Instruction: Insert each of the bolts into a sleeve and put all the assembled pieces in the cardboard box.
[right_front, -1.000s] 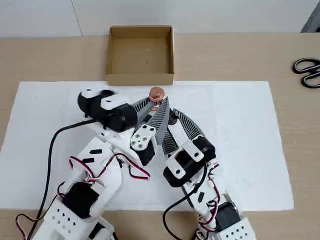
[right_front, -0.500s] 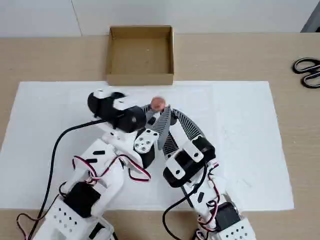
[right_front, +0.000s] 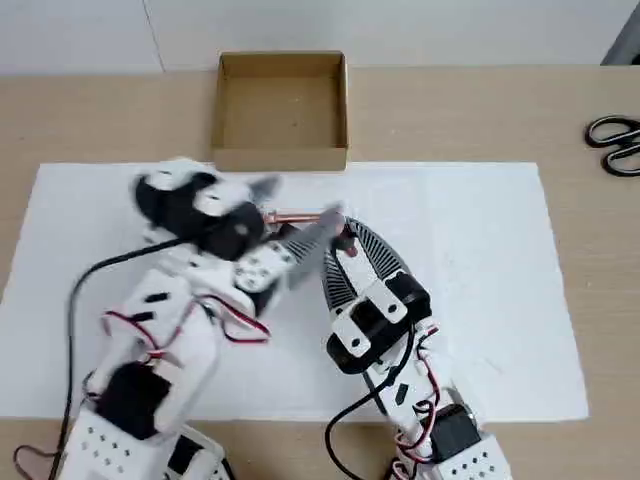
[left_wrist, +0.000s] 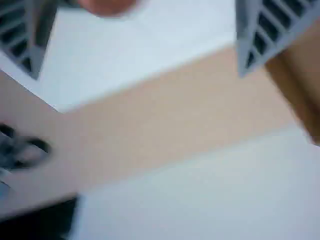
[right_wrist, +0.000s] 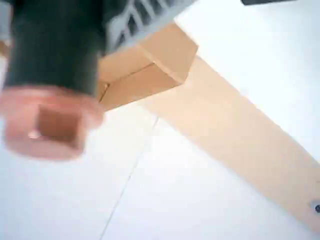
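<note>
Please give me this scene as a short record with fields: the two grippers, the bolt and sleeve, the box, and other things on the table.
left gripper: open, above the paper
right gripper: shut on the sleeve
bolt: copper, its head against the sleeve's end
box: nothing inside, just beyond the paper's far edge
scissors: on the table, off the paper

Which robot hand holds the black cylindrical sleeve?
The right hand grips the black cylindrical sleeve, copper bolt head at its end; the left hand is open.
</note>
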